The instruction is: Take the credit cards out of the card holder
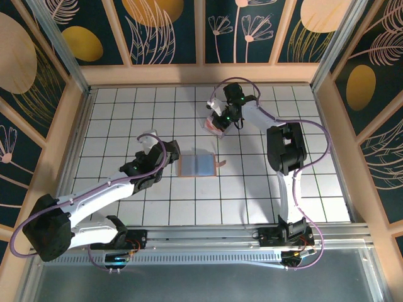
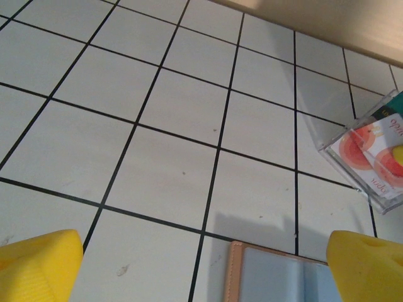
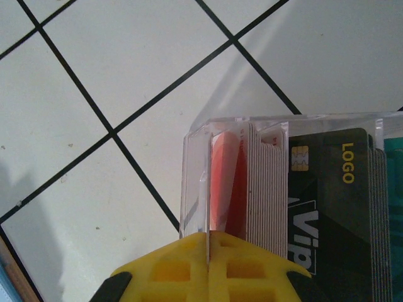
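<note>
The left gripper (image 1: 152, 143) hangs wide open over the table (image 1: 113, 119) — just left of the card holder (image 1: 197, 166), which lies flat, blue-grey inside up. Further right, the right gripper (image 3: 208, 255) is pinched tight at a clear box (image 3: 195, 176) of cards (image 3: 327, 189).

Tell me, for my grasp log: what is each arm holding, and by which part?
Right fingers pinch the clear box by a thin side wall; left fingers, open, hold nothing.

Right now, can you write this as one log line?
left gripper: open | right gripper: shut at clear box | card holder: lying open
</note>
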